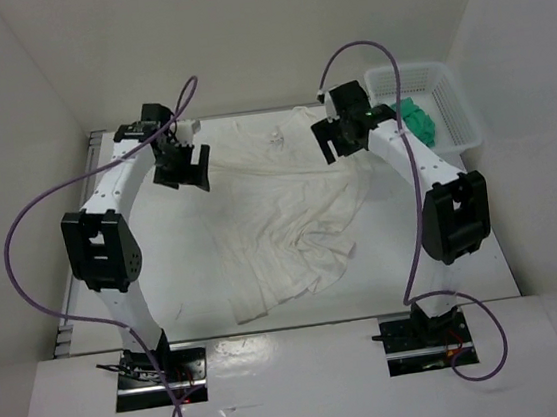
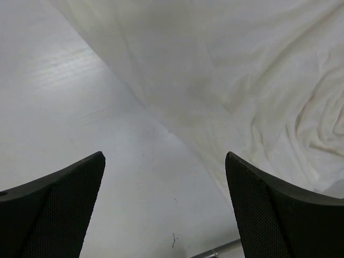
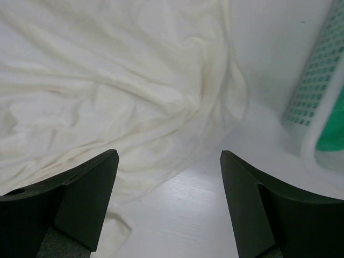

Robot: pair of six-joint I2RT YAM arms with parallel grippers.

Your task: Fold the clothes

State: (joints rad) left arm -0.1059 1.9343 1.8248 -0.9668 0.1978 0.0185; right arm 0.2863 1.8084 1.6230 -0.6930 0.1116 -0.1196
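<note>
Partly hidden garment point(image 1: 280, 218), perhaps a shirt.

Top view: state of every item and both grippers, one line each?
white garment, spread out, wrinkled, bunched at its near end, not held
green cloth, crumpled in the basket
basket, upright, holding the green cloth
left gripper, open, empty
right gripper, open, empty

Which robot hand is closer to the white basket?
The right. The right gripper hangs just left of the basket, by the white garment's edge. The left gripper is away across the garment, on its other side.
</note>
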